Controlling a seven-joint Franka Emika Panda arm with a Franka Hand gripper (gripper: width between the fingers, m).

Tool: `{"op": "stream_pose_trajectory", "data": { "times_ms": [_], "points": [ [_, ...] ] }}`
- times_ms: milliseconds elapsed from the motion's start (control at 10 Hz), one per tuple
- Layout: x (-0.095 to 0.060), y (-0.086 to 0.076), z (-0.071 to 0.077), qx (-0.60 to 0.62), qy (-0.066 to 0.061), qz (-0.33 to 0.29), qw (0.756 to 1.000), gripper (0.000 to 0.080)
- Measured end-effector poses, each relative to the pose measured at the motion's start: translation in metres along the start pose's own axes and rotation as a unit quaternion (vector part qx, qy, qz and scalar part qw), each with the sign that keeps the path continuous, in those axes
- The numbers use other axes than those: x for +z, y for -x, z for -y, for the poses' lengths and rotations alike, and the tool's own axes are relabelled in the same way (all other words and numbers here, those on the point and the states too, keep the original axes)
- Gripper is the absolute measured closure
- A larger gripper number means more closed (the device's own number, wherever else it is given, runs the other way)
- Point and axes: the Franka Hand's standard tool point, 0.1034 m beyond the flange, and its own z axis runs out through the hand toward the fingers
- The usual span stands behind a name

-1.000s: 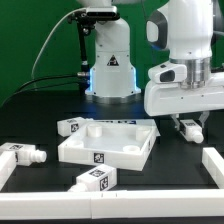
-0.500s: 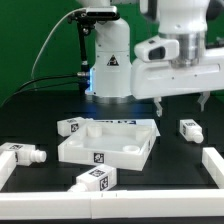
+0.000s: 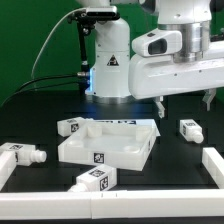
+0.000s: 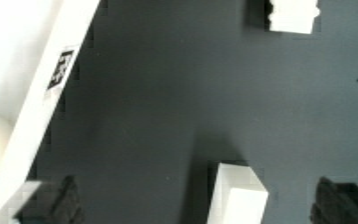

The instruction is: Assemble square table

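Observation:
The white square panel [image 3: 105, 143] with raised rim lies at the table's middle. Four stubby tagged legs lie loose: one behind its left corner [image 3: 70, 127], one at the exterior view's left [image 3: 22, 153], one in front [image 3: 95, 180], one at the right [image 3: 189, 129]. My gripper [image 3: 184, 103] hangs open and empty well above the end of the right border bar. In the wrist view my gripper [image 4: 197, 203] shows two dark fingertips [image 4: 51, 200] wide apart. The panel's rim with a tag [image 4: 44, 95] runs along one side, and a small white piece [image 4: 293, 15] lies partly cut off at the edge.
Long white border bars lie at the front left [image 3: 6, 170] and front right [image 3: 213, 165] of the black table. A white bar end [image 4: 242, 195] shows on the table under my open fingers. The robot base [image 3: 110, 60] stands behind the panel.
My gripper has risen from table level at the right leg to well above the end of the right border bar. The leg stays lying on the table. The other parts have not moved.

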Motion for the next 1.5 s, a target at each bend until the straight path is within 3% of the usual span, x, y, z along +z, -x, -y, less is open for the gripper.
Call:
{"op": "stream_pose_trajectory", "data": {
  "times_ms": [100,200,300,500,600,1000,1100,1200,1400,1500],
  "points": [
    [0.000,-0.002,-0.010,-0.004,0.000,0.012,1.000,0.0150],
    [-0.006,-0.016,-0.032,0.009,0.001,0.024,1.000,0.0150],
    [-0.015,-0.035,-0.044,0.017,0.002,0.021,1.000,0.0150],
    [-0.015,-0.067,-0.085,0.030,-0.009,0.048,0.998,0.0150],
    [-0.018,-0.074,-0.089,0.026,-0.012,0.053,0.998,0.0150],
    [-0.016,-0.074,-0.086,0.024,-0.011,0.051,0.998,0.0150],
    [-0.015,-0.075,-0.091,0.028,-0.010,0.051,0.998,0.0150],
    [-0.009,-0.085,-0.118,0.057,0.000,0.047,0.997,0.0150],
    [0.003,-0.099,-0.169,0.081,-0.003,0.045,0.996,0.0150],
    [0.001,-0.099,-0.160,0.081,-0.005,0.044,0.996,0.0150]
  ]
}}
